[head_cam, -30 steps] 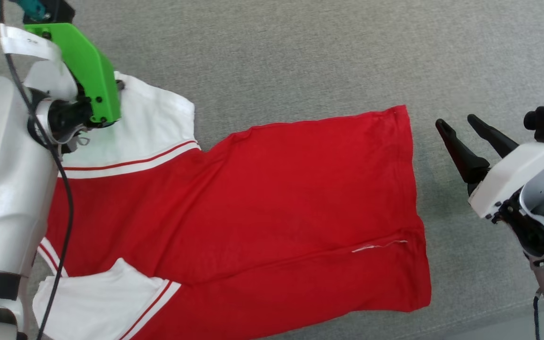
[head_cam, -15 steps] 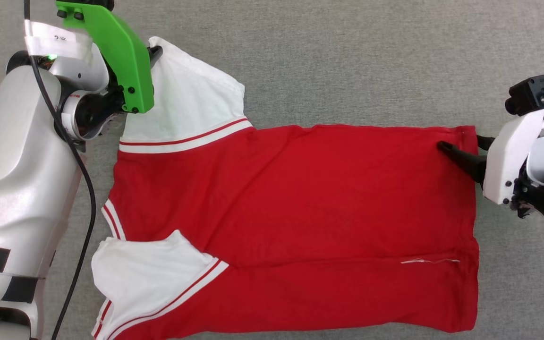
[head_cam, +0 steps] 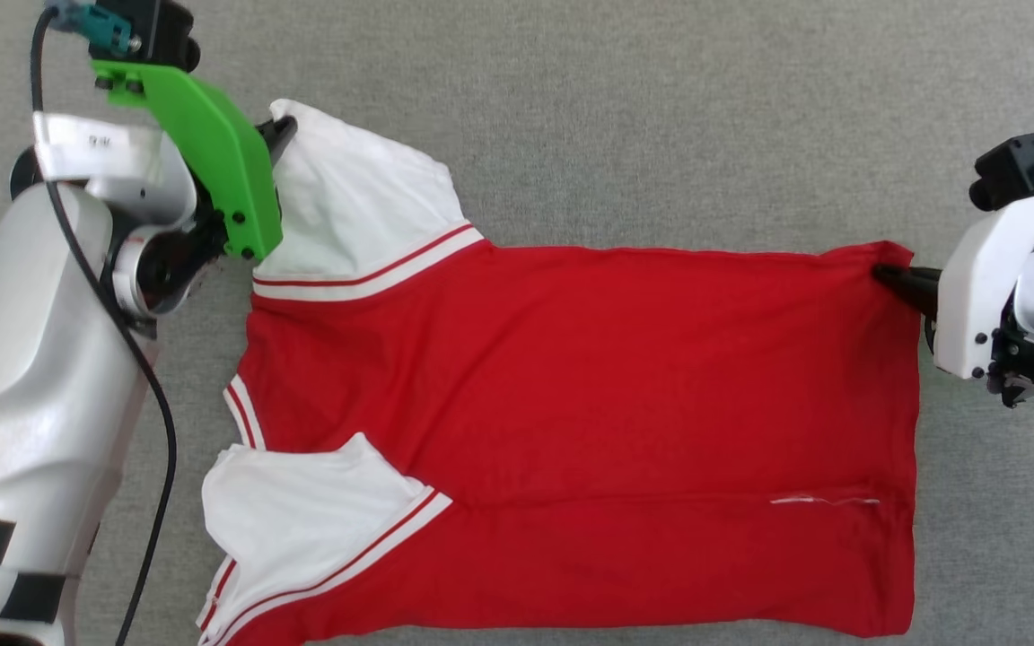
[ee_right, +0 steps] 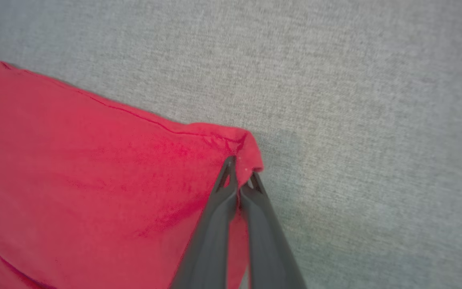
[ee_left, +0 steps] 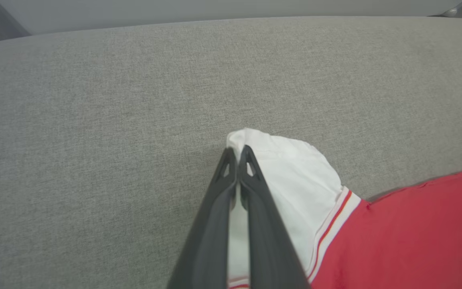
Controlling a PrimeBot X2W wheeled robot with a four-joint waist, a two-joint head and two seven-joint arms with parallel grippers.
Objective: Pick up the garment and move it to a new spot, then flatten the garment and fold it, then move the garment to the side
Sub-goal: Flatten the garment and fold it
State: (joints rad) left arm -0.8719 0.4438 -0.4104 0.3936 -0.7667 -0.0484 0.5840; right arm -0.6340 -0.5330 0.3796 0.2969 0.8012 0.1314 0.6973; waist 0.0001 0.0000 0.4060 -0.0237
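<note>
- Head view: the garment, a red jersey with white sleeves, lies spread on the grey fabric surface. Its sleeves are toward the robot's left and its hem toward the right.
- The left pincer is clamped on the tip of the upper white sleeve, just beside the green bracket on that wrist.
- The right pincer is clamped on the far hem corner of the garment, where the cloth is drawn to a small point.
- Between the two grips, the far edge of the red body runs nearly straight.
- The lower white sleeve lies folded over the red body, with striped trim where it meets the red.
- A short white thread sits on a long crease near the hem.
- A black cable hangs along the left arm.
- Left wrist view: the two dark fingers press together with white sleeve cloth pinched between them, and the sleeve tip pokes out past their ends.
- Right wrist view: the fingers meet on the red corner, the cloth bunches around their tips, and a shadow lies beneath that corner.
</note>
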